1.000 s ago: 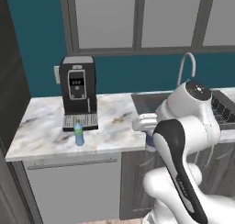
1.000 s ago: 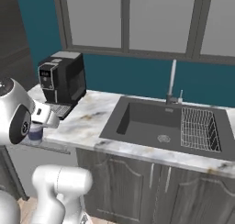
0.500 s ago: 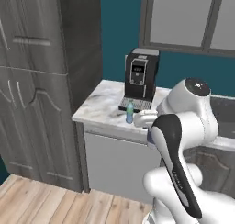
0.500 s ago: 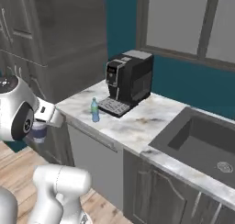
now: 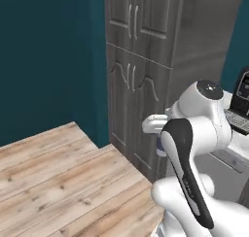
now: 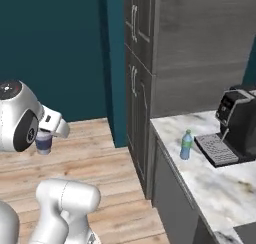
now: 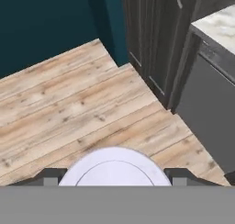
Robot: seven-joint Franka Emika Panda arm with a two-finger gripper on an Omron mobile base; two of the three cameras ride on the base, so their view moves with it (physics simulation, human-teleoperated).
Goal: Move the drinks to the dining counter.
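Transit leg: fingers (image 7: 114,175) are pinching the short white-and-purple lidded cup (image 6: 43,141), carried low beside the white arm. Judging it best kept upright and steady while turning. Small blue-green bottle (image 6: 186,145) is waiting on the marbled table (image 6: 220,188) beside the black coffee machine (image 6: 239,123); pale plank floor (image 5: 58,182), teal wall (image 5: 48,56), grey cabinets (image 5: 146,71) are surrounding.
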